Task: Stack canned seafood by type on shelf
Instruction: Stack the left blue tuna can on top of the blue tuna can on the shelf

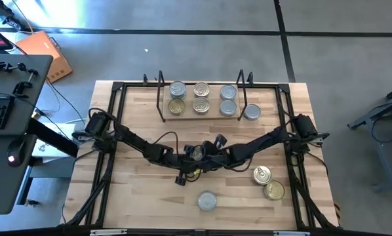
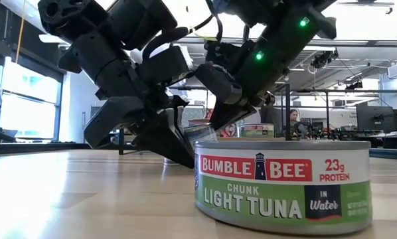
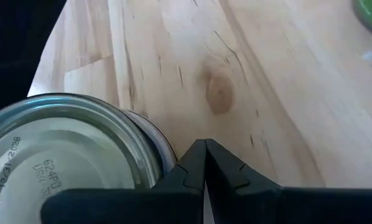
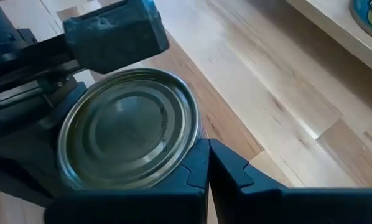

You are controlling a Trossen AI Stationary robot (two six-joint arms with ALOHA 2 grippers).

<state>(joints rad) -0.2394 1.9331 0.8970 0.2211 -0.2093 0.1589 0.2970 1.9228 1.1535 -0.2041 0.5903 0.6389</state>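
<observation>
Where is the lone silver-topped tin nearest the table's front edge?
In the high view, the silver-topped tin sits alone near the table's front edge, below both grippers and left of two gold-topped tins.

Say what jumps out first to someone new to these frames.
Both arms meet at the table's middle, the left tool and right tool shut beside one silver-topped tin between them. Behind them the shelf already carries six tins in three columns. In the low view, a Bumble Bee tuna can dominates the near edge.
</observation>
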